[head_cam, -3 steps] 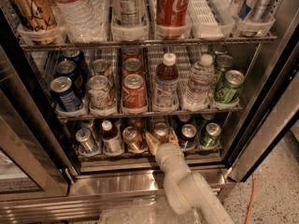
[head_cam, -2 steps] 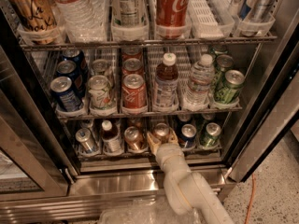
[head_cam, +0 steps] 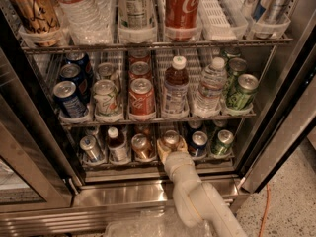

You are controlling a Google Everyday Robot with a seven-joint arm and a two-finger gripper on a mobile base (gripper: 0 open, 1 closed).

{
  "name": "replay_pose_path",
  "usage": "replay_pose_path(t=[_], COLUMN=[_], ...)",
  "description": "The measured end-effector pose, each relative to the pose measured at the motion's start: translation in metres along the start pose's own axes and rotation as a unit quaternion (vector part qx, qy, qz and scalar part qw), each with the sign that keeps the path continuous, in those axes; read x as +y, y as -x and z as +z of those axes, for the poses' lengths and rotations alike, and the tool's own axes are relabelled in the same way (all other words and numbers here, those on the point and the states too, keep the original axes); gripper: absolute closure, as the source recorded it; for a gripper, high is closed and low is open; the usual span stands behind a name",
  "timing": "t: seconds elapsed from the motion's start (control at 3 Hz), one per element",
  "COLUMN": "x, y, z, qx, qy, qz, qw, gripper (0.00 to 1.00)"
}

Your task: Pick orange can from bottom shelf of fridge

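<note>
Low in the fridge [head_cam: 277, 102], along the front of the bottom shelf [head_cam: 148, 167], stand five cans and one white-capped bottle [head_cam: 116, 145]. Fourth from the left is the orange can [head_cam: 171, 138], upright, with the one tool [head_cam: 172, 147] set around its near side. The tool grips the can.

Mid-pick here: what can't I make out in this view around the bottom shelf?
Camera view: the orange can shows only its top; the gripper, at the front of the bottom shelf, covers its sides.
Camera view: what stands behind that shelf's front row is partly hidden by the middle rack.
Camera view: the top-row bottles are cut off by the upper edge.
</note>
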State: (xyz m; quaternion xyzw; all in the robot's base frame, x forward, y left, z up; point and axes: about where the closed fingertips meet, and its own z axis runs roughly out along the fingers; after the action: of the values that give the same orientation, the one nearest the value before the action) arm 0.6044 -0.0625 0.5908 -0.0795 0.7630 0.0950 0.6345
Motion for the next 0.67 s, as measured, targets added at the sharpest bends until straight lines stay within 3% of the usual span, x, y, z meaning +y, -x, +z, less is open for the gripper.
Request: replay_pose_path(t=[0.33,0.67], x=[0.0,0.012], y=[0.0,-0.001], z=[0.0,-0.021], qx=[0.0,-0.016], qy=[0.0,0.018], qz=[0.0,-0.005], qw=[1.0,0.9997], gripper=[1.0,1.0])
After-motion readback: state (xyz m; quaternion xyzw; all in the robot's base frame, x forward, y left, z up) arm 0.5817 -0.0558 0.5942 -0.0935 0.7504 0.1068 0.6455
